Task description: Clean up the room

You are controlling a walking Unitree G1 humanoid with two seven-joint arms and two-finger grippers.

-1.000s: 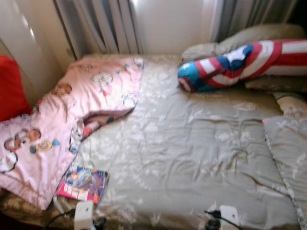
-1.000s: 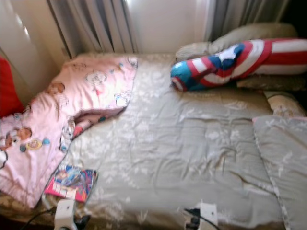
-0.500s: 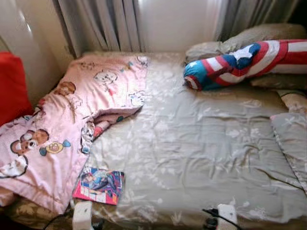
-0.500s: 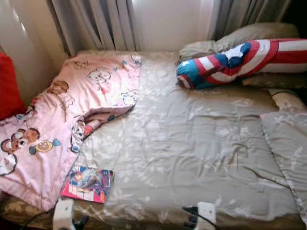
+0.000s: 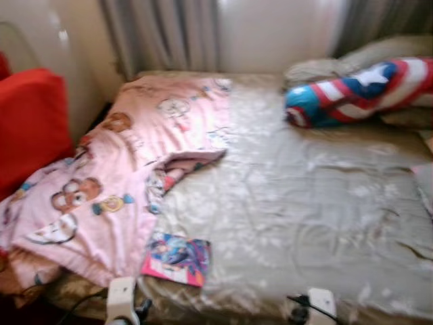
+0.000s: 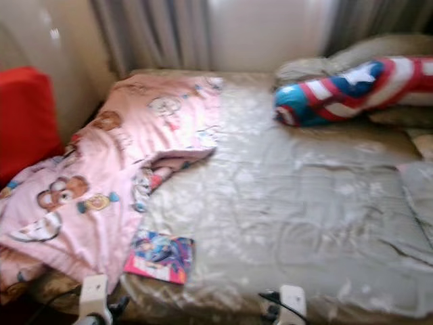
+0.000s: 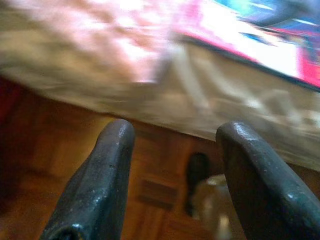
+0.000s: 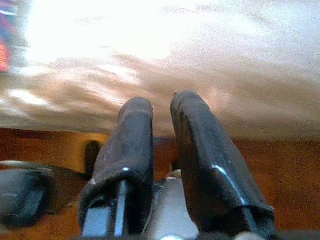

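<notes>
A colourful pink-edged book (image 5: 177, 258) lies near the front edge of the bed, partly against a crumpled pink cartoon blanket (image 5: 115, 183) that covers the bed's left side. The book's edge (image 7: 260, 45) also appears in the left wrist view. My left gripper (image 7: 172, 150) is open and empty, held low in front of the bed edge below the book. Its white wrist (image 5: 122, 301) is at the bottom of the head view. My right gripper (image 8: 162, 125) is slightly open and empty, low before the bed edge, with its wrist (image 5: 318, 305) at the bottom right.
The bed carries a beige floral comforter (image 5: 304, 203). A red, white and blue bolster pillow (image 5: 358, 91) and beige pillows (image 5: 338, 64) lie at the far right. A red cushion (image 5: 30, 125) stands at the left, grey curtains (image 5: 162, 34) hang behind, and a wooden floor (image 7: 150, 200) runs below the bed edge.
The whole picture has shifted right, so the camera has turned left and more of the red cushion is in view. The book, blanket and pillows lie as before.
</notes>
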